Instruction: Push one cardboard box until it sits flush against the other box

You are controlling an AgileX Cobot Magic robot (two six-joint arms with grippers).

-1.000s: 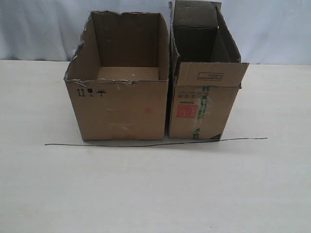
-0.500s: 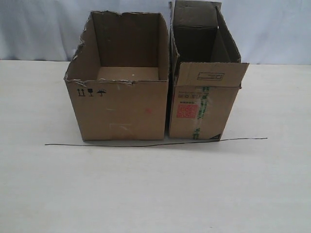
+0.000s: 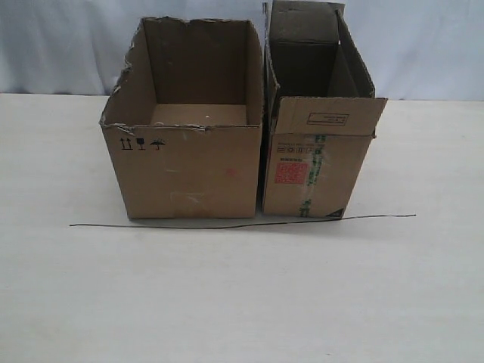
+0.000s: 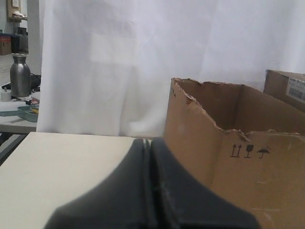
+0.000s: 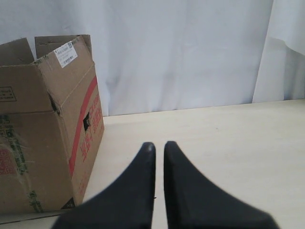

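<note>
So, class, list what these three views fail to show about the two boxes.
1. Exterior view: the facing sides of the wide box and the taller box lie in shadow, so contact along them is unclear.
2. Exterior view: the taller box's floor is hidden by its front flap.
3. Left wrist view: the wide box is cut off by the picture's edge.
4. Right wrist view: the white label has print too small to read.

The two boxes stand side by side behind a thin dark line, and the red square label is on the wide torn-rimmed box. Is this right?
Not quite: the red square label is on the taller, narrower box, not the wide box, as the exterior view shows. The rest is right.
</note>
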